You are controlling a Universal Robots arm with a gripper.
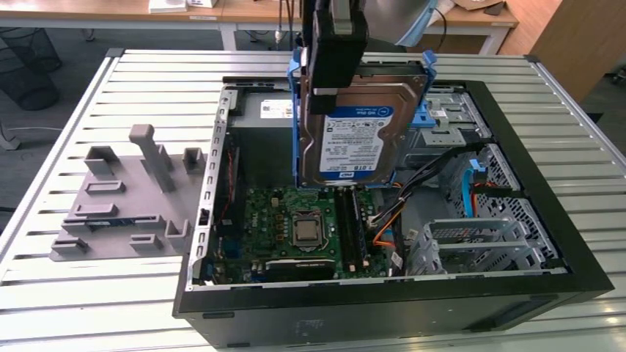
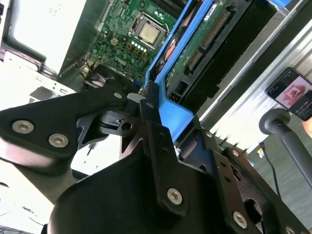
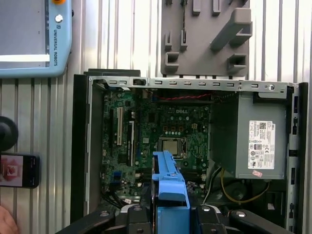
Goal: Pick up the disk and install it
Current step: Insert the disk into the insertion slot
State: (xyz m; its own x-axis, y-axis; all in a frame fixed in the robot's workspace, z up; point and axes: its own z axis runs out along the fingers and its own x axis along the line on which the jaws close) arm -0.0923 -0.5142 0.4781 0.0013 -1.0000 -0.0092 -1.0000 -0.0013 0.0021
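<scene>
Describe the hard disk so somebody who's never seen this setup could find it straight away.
Find the open black computer case on the slatted metal table. Above its green motherboard, the gripper holds the disk upright. It is the flat silver drive with a white-and-blue label and blue frame, unlike the big grey power-supply box inside the case.

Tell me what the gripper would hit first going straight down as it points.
Probably the motherboard, near the processor socket: the gripper holds the disk on edge above the open case, so the disk's lower edge leads. Depth is unclear.
</scene>
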